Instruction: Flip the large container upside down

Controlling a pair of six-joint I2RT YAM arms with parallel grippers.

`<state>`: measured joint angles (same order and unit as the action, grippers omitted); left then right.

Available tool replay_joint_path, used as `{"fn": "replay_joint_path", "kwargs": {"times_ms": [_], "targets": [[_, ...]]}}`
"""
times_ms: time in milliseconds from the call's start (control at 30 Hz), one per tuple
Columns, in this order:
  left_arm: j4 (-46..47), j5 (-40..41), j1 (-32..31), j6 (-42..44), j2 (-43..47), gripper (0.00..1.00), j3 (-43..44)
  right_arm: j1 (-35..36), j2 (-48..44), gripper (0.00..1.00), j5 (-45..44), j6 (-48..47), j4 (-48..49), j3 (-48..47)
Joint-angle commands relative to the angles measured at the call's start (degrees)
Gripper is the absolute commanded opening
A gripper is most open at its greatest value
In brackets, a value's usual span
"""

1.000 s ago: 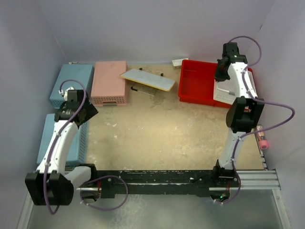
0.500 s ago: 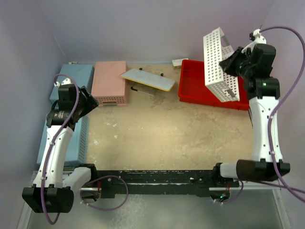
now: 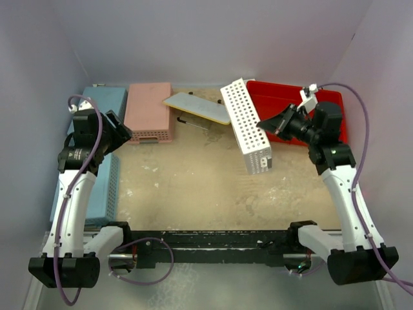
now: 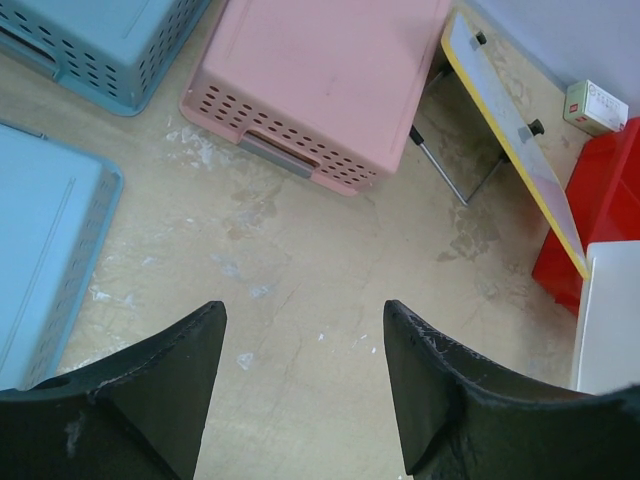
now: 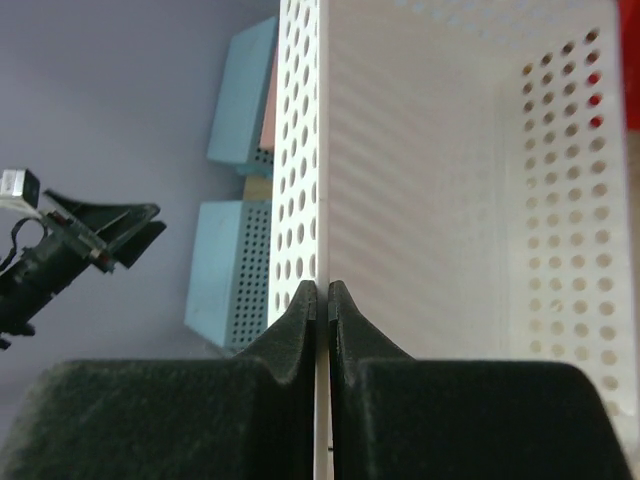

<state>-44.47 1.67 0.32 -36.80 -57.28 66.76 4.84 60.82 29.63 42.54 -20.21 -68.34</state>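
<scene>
The large red container (image 3: 282,98) stands open side up at the back right; its edge also shows in the left wrist view (image 4: 595,220). My right gripper (image 3: 261,123) is shut on a side wall of a white perforated basket (image 3: 247,126) and holds it tilted in the air over the red container's left edge. The right wrist view shows the jaws (image 5: 322,290) clamped on that thin white wall (image 5: 450,150). My left gripper (image 3: 122,134) is open and empty above the table's left side (image 4: 305,310).
A pink perforated basket (image 3: 150,111) lies upside down at the back. A yellow-edged board (image 3: 199,108) leans next to it. Two light-blue baskets (image 3: 103,106) (image 3: 87,190) sit along the left wall. A small white box (image 4: 597,105) lies by the back wall.
My right gripper lifted the white basket out of the red container, then swung it left. My left gripper moved up.
</scene>
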Motion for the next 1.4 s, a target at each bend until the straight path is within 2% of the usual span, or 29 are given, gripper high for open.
{"fn": "replay_joint_path", "kwargs": {"times_ms": [0, 167, 367, 700, 1000, 1233, 1367], "targets": [[1.6, -0.3, 0.3, 0.9, -0.9, 0.62, 1.9, 4.0, -5.4, 0.0, 4.2, 12.3, 13.1, 8.5], [3.3, -1.6, 0.3, 0.3, -2.0, 0.62, 1.0, 11.6, -7.0, 0.0, 2.0, 21.1, 23.2, 18.5], [3.5, -1.4, 0.3, 0.0, -1.7, 0.62, 1.0, 21.4, -7.1, 0.0, -3.8, 22.2, 29.8, 18.5], [3.3, -1.5, 0.3, 0.0, -1.2, 0.62, 0.1, 27.4, -9.0, 0.0, -5.6, 21.4, 38.5, 18.7], [3.4, -0.5, 0.3, -0.4, -0.8, 0.62, -0.1, 31.3, -4.9, 0.0, 4.5, 21.4, 46.9, 17.0], [1.2, 4.4, 0.3, -0.6, 0.2, 0.63, 2.4, 36.3, -1.3, 0.0, 5.5, 27.8, 54.2, 22.6], [1.3, 4.3, 0.3, -0.6, 0.2, 0.63, 2.2, 36.4, -0.1, 0.0, 4.1, 28.0, 49.2, 24.0]]}}
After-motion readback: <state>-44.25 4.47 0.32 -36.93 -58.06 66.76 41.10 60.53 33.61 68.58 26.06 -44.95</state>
